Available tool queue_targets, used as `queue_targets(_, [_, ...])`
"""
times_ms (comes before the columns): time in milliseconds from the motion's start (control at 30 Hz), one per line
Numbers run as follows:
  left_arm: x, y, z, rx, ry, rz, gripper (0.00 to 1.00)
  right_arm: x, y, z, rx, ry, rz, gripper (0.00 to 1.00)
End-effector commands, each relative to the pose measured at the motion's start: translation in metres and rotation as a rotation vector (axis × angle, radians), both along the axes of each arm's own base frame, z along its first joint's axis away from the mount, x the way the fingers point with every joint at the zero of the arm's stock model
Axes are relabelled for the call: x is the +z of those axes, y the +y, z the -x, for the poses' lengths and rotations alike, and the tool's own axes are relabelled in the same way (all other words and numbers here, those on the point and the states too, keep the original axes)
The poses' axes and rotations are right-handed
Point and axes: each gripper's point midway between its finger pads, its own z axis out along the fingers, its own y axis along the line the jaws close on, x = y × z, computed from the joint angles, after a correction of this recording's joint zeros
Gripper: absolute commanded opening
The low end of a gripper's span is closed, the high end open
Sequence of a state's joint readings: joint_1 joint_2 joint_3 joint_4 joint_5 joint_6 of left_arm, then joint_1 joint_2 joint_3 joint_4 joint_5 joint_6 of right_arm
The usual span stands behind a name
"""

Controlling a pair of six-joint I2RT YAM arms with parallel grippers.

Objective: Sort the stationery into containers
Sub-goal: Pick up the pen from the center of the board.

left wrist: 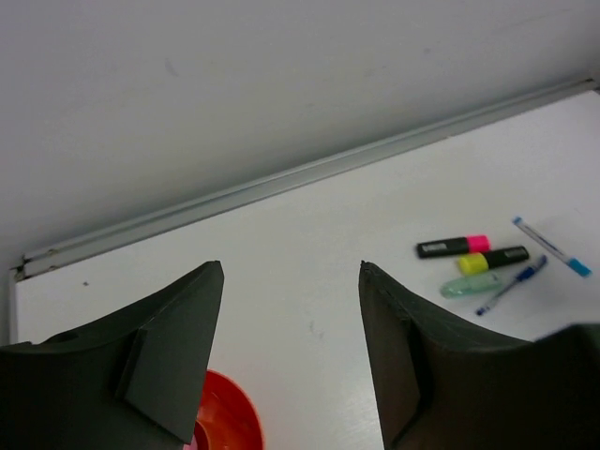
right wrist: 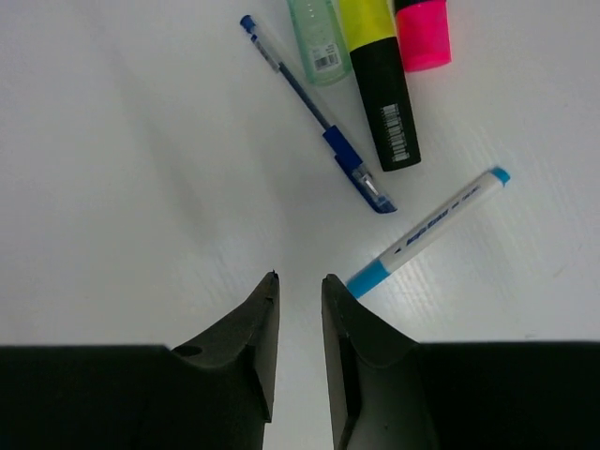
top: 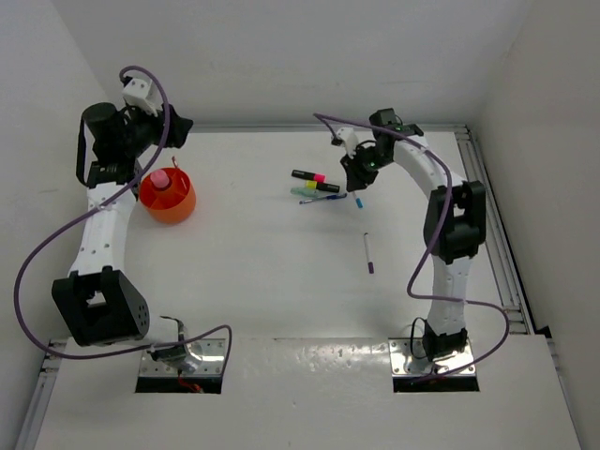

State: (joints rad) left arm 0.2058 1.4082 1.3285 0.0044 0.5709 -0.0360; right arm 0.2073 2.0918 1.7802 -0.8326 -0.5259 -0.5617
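The orange bowl (top: 170, 199) stands at the left with a pink chunky item (top: 161, 178) in it. My left gripper (top: 178, 118) hovers over its far rim, open and empty; the left wrist view (left wrist: 292, 267) shows the bowl's edge (left wrist: 230, 417) below. A pink-ended highlighter (top: 307, 175), a yellow-ended highlighter (top: 322, 187), a green highlighter (top: 302, 192) and a blue pen (top: 323, 199) lie together mid-table. My right gripper (top: 359, 180) (right wrist: 298, 278) is beside them, jaws narrowly apart and empty. A white pen with blue ends (right wrist: 431, 230) lies just right of its right finger.
A white pen with a purple tip (top: 368, 252) lies alone nearer the front, right of centre. A metal rail (left wrist: 281, 183) runs along the table's back edge below the wall, and another rail (top: 487, 206) along the right side.
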Motion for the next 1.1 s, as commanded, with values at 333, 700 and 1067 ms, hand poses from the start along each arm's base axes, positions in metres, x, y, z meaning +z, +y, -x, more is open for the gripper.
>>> queue_targets(333, [-0.018, -0.055, 0.033, -0.219, 0.049, -0.032, 0.67, -0.046, 0.024, -0.010, 0.237, -0.090, 0.079, 0.24])
queue_targets(700, [-0.033, -0.065, 0.034, -0.253, 0.087, -0.031, 0.67, -0.065, 0.055, -0.020, 0.265, -0.127, 0.075, 0.30])
queue_targets(1067, [-0.040, -0.063, 0.034, -0.249, 0.102, -0.046, 0.67, -0.090, 0.068, -0.038, 0.284, -0.176, 0.125, 0.35])
